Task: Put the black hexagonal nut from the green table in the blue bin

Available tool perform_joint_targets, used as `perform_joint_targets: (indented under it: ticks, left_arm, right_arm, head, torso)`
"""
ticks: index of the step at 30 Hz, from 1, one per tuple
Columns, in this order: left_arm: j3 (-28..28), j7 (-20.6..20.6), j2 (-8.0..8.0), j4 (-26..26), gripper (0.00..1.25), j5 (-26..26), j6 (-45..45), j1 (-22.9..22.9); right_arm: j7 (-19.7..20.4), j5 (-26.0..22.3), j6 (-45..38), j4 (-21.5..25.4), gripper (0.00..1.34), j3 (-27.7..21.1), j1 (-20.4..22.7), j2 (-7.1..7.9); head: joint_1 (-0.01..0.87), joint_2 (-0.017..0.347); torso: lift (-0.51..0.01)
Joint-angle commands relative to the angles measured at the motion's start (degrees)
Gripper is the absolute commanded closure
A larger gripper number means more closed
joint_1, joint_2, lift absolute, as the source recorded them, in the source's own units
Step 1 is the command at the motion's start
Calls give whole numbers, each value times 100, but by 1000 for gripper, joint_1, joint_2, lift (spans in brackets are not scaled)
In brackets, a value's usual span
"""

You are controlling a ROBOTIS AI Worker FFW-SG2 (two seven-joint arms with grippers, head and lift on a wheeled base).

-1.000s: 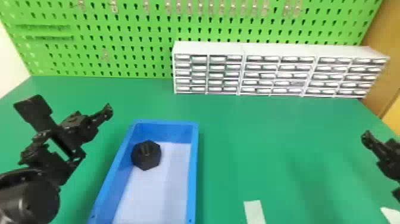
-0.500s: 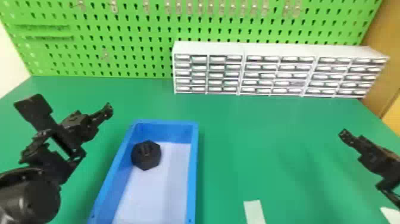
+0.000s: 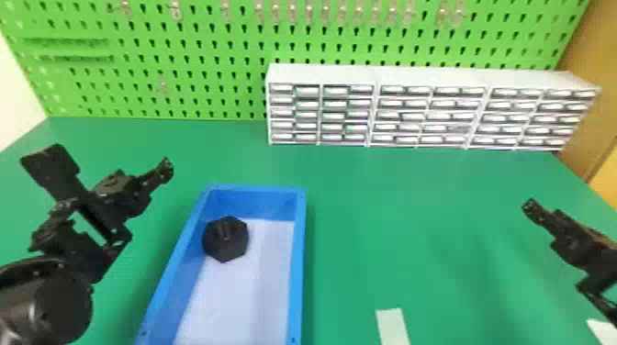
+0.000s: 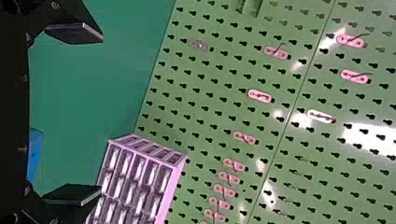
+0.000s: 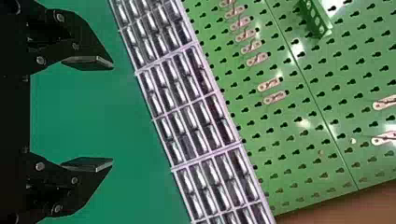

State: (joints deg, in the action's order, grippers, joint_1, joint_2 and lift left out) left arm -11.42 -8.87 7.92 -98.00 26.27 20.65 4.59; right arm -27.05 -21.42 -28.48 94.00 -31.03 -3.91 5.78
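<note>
1. The black hexagonal nut (image 3: 225, 239) is lying inside the blue bin (image 3: 300, 257), on its pale floor, near the left wall and towards the far end.
2. My left gripper (image 3: 161, 173) is hanging left of the bin; in the head view the nut is showing to its right and lower down, well apart from it.
3. My right gripper (image 3: 536, 212) is hanging on the far side of the bin's right wall, farther from the nut than my left.
4. In its wrist view, my left gripper (image 4: 101, 114) is spreading its fingers wide, with nothing between them.
5. My right gripper (image 5: 112, 114) is also holding its fingers well apart, gripping nothing.
6. The bin's walls are standing around the nut; more floor is opening to its right and towards me.
7. Green table (image 3: 413, 220) is stretching broadly between the bin and my right gripper, with a pale strip (image 3: 392, 325) lying near me.
8. Drawer units (image 3: 321, 74) are lining the back edge, before the green pegboard (image 3: 238, 78).
</note>
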Motion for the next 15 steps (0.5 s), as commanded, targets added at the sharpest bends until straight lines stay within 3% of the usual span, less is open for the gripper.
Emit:
perform_joint_targets:
  ticks: [1,15]
  left_arm:
    - [9,0,-1,0,144,1,0,7]
    - [35,0,-1,70,144,89,0,7]
  right_arm:
    - [-2,32,0,4,525,18,-4,-15]
    - [-2,112,-132,4,525,79,-30,20]
  head:
    - [666,32]
    - [666,32]
  torso:
    - [-100]
    - [-100]
